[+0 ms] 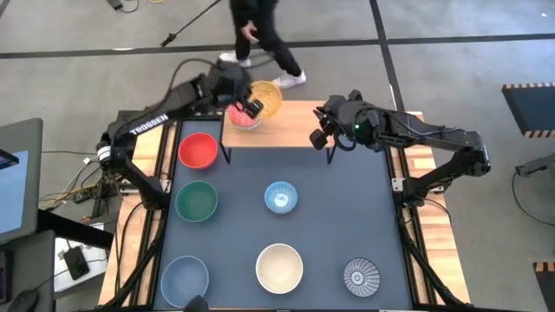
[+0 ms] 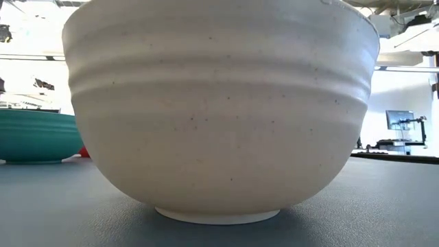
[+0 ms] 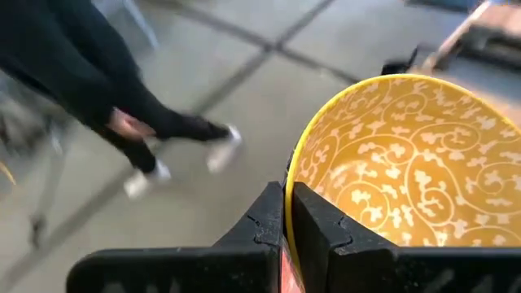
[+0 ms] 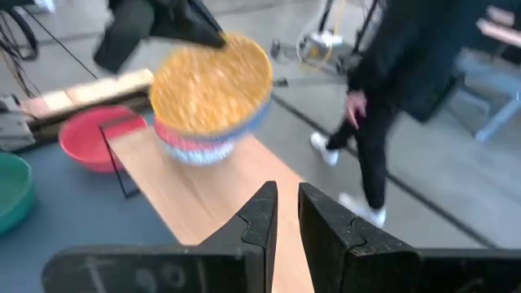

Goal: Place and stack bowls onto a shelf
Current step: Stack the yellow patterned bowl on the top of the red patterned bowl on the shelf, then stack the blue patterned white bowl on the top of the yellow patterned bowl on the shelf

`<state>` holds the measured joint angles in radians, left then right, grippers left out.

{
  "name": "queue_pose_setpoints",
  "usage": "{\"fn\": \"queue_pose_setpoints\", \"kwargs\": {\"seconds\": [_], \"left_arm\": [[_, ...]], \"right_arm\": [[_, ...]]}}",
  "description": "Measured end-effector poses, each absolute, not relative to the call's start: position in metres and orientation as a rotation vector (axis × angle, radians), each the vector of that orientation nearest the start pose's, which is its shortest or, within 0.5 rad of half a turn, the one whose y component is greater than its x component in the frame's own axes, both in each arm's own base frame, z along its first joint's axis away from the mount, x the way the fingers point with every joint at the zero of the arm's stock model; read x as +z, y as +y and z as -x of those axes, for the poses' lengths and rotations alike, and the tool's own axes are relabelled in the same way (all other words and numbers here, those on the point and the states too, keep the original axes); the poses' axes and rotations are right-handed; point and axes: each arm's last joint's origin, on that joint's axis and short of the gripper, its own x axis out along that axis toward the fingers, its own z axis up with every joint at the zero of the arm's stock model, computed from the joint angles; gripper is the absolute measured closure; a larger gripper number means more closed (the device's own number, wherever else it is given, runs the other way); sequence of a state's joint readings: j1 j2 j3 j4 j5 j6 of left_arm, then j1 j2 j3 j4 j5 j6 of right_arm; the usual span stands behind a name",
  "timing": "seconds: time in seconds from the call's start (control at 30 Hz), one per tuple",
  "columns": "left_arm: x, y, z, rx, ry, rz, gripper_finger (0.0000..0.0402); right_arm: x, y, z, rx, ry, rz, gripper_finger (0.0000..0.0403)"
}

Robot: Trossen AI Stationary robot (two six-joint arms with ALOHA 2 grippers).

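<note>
Yellow patterned ceramic bowl (image 1: 267, 98), upper centre: rigid, glossy, likely breakable; left gripper (image 1: 251, 107) pinches rim; right gripper (image 1: 322, 135) nearly closed, empty

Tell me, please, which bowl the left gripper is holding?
The yellow bowl, pinched at its rim by the left gripper above the pink-red speckled bowl on the shelf.

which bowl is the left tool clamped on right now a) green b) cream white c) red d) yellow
d: the left tool pinches the rim of the yellow bowl, holding it over the pink-red speckled bowl on the shelf.
</note>
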<state>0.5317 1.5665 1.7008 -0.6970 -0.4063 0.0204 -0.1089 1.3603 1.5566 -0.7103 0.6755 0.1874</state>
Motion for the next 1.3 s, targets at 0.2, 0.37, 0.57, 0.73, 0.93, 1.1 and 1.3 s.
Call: {"fn": "queue_pose_setpoints", "kwargs": {"seconds": [0.2, 0.37, 0.57, 0.73, 0.93, 1.1, 1.3], "left_arm": [[0.385, 0.213, -0.251, 0.892, 0.706, 0.267, 0.0401], [0.373, 0.221, -0.243, 0.909, 0.747, 0.308, 0.0401], [0.359, 0.224, -0.243, 0.907, 0.768, 0.323, 0.0401], [0.345, 0.225, -0.243, 0.917, 0.788, 0.351, 0.0401], [0.339, 0.226, -0.243, 0.94, 0.775, 0.369, 0.0383], [0.348, 0.225, -0.244, 0.948, 0.72, 0.345, 0.0337], [0.371, 0.218, -0.235, 0.971, 0.656, 0.323, 0.0283]], "right_arm": [[0.412, -0.047, -0.262, -0.848, 0.526, -0.104, 0.0325], [0.404, -0.046, -0.255, -0.887, 0.593, -0.171, 0.0325], [0.4, -0.045, -0.252, -0.897, 0.622, -0.217, 0.0325], [0.401, -0.045, -0.253, -0.897, 0.604, -0.233, 0.0323], [0.401, -0.045, -0.254, -0.872, 0.603, -0.25, 0.0284], [0.4, -0.048, -0.253, -0.84, 0.627, -0.281, 0.0227], [0.388, -0.049, -0.243, -0.797, 0.803, -0.291, 0.0175]]}}
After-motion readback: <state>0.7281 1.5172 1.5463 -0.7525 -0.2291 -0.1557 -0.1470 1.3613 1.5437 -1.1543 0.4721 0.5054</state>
